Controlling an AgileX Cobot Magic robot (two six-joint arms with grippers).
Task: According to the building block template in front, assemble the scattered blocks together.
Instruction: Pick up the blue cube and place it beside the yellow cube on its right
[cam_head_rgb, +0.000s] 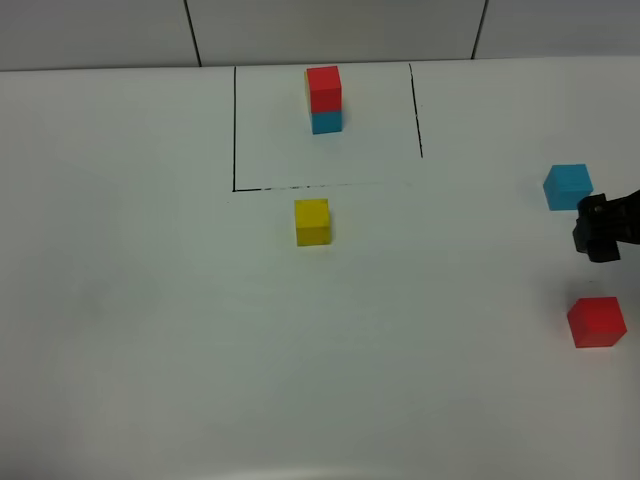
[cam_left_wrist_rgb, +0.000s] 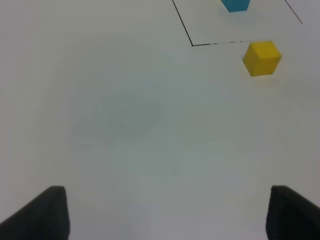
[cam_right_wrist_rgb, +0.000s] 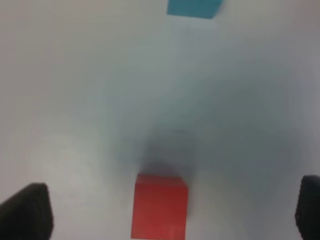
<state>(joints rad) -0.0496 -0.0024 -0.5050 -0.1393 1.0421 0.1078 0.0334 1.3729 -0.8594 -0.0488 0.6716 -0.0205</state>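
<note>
Scattered blocks lie apart: yellow cube (cam_head_rgb: 312, 221) by the black outline (cam_head_rgb: 234, 130), cyan cube (cam_head_rgb: 567, 186) and red cube (cam_head_rgb: 596, 321) near your right gripper (cam_right_wrist_rgb: 167, 210). It and the left gripper (cam_left_wrist_rgb: 167, 212) stand spread, empty. An off-centre descent may shove the red cube aside.

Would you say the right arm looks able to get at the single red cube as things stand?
Probably yes: the red cube lies uncovered, in line between the right arm's open fingers, with nothing beside it.
</note>
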